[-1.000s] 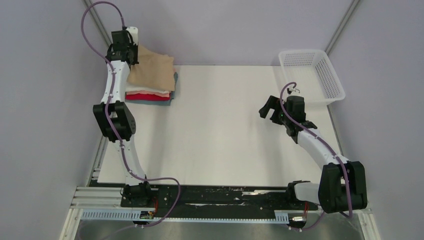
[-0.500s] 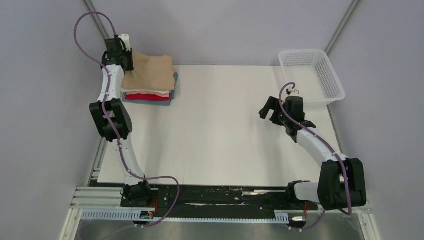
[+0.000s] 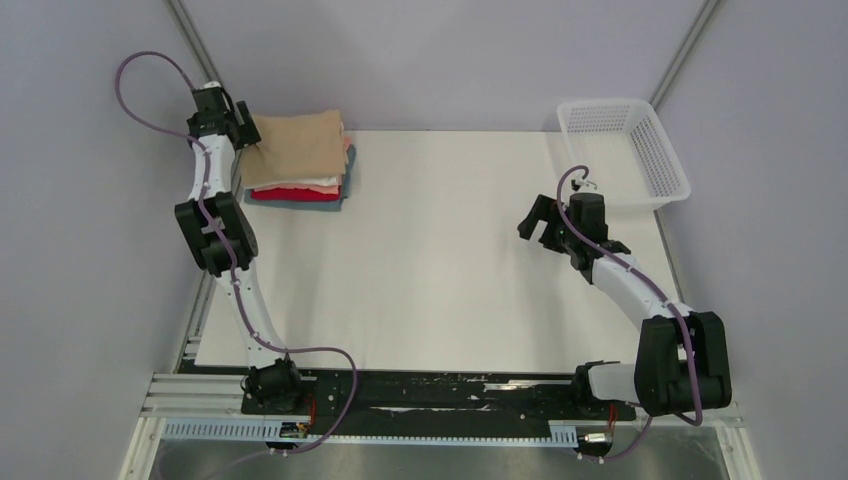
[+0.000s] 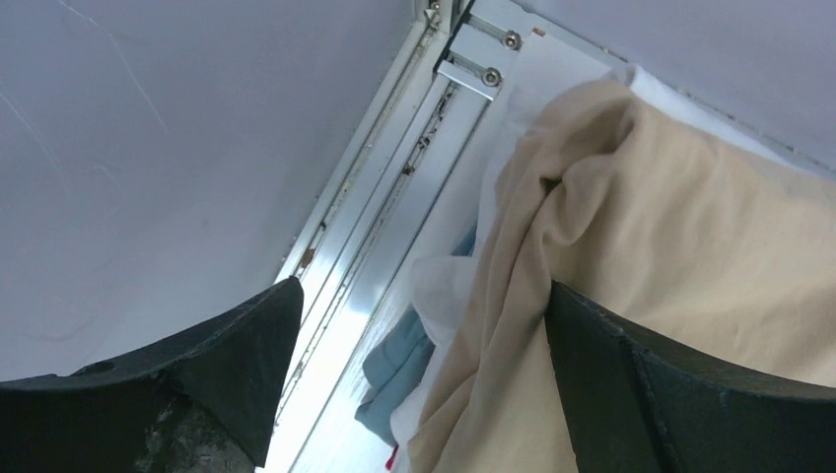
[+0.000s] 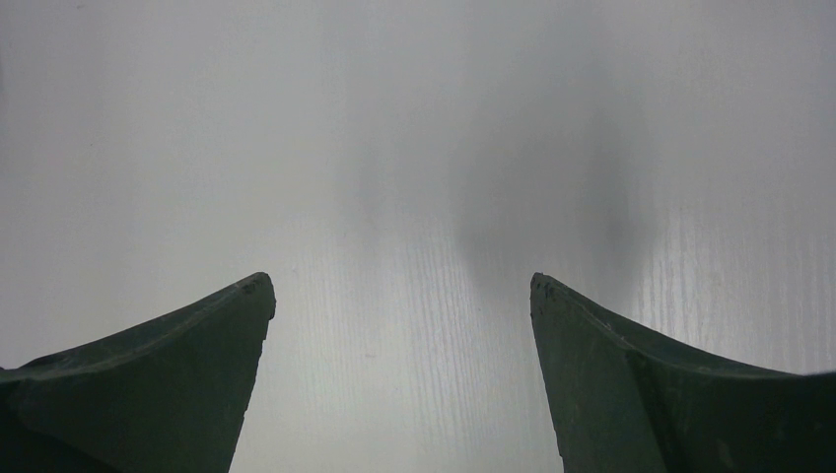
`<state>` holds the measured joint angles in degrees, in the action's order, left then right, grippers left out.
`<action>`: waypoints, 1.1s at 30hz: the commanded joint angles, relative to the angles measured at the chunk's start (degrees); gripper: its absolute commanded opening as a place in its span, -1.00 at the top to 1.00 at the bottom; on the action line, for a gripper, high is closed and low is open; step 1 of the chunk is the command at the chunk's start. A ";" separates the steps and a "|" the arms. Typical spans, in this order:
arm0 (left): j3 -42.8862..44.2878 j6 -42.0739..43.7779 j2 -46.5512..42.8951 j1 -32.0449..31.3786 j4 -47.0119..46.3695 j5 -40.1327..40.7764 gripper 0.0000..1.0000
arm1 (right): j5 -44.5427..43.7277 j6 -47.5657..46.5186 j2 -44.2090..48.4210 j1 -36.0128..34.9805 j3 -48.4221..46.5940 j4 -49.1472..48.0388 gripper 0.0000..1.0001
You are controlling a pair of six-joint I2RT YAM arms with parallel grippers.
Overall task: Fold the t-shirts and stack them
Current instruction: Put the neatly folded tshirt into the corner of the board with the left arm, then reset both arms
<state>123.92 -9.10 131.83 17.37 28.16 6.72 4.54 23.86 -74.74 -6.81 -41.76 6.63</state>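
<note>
The tan t-shirt (image 3: 297, 148) is lying folded atop the stack of t-shirts (image 3: 296, 193) at the table's (image 3: 440, 280) ten o'clock corner. The left gripper (image 3: 247, 133) is hovering at its nine o'clock edge, jaws spread, clamping nothing. The right gripper (image 3: 536, 222), likewise spread and empty, is hanging over bare table toward three o'clock.

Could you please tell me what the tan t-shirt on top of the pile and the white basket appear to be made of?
The tan t-shirt looks like soft matte knit cloth, possibly cotton: it drapes and creases in loose folds. The basket looks like rigid white plastic: its walls are a regular moulded mesh.
</note>
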 commanded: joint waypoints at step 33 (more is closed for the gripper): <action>-87.57 -28.30 -78.67 -32.58 -26.07 1.49 -1.00 | -8.49 11.65 33.87 0.31 18.23 -6.08 -1.00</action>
<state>47.22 -32.27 60.53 -12.27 10.96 4.19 -2.33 31.20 -43.88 -6.81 -26.44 5.45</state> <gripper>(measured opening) 1.000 0.998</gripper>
